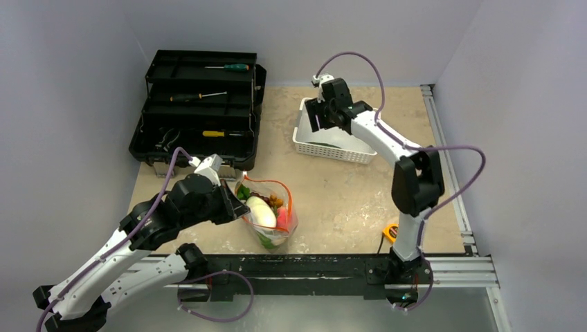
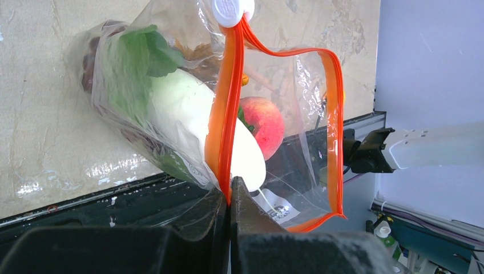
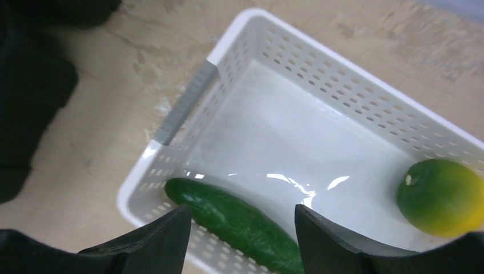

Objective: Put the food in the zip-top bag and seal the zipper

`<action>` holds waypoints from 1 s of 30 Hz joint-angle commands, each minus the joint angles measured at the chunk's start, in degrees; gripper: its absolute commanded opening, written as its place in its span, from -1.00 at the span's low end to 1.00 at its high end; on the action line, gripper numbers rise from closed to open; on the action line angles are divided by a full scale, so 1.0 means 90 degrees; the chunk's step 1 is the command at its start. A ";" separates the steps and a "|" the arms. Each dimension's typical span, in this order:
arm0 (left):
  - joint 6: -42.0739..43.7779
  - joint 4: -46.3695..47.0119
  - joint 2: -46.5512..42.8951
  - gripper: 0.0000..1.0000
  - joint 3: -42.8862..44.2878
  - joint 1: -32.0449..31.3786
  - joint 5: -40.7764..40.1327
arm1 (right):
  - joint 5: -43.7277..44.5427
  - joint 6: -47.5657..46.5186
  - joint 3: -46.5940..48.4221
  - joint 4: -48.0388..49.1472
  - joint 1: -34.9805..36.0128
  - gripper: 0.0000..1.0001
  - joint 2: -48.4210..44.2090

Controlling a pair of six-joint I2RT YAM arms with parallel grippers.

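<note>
Near the left front of the counter (image 1: 346, 194), the zip-top bag (image 1: 270, 211) is seen lying with its mouth gaping, already partly loaded. A green cabbage (image 2: 171, 97), a pink peach (image 2: 263, 117) and dark grapes (image 2: 91, 57) can be made out through the plastic, with some orange-brown pieces behind them that cannot be told apart. The zipper (image 2: 225, 103) is pinched between the closed jaws of the left tool (image 2: 230, 197), so that the mouth is held up and open. The white slider (image 2: 231, 10) is parked at one end, and no part of the strip is seen to be sealed.

Loading is judged to be well advanced but not finished. A cucumber (image 3: 211, 200) and a mango (image 3: 439, 197) lie well apart in the white basket (image 3: 319, 74) at the back of the counter. The right tool (image 3: 241, 214) is held above that basket, just over the cucumber, with its jaws spread wide and nothing between them. Both pieces have yet to be carried over, and the sealing has not been begun.

A black toolbox (image 1: 197, 114) with screwdrivers (image 1: 228, 67) is set at the back left, apart from the work. The cucumber lies close along the basket's near wall, which may hamper a grasp, and the bag's mouth is already crowded by the cabbage.
</note>
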 commanded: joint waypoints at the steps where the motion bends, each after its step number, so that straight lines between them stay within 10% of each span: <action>1: -0.0046 0.0288 0.0008 -1.00 0.0042 -0.0020 0.0098 | -0.1553 -0.0906 0.0928 -0.0689 -0.0656 0.31 0.1026; 11: 0.0001 0.0269 0.0081 -1.00 0.0062 -0.0018 0.0140 | -0.3802 -0.2193 0.1871 -0.1468 -0.1159 0.34 0.2228; 30: -0.0026 0.0290 0.0130 -1.00 0.0074 -0.0024 0.0165 | -0.2603 -0.2718 0.1286 -0.1621 -0.0895 0.26 0.2528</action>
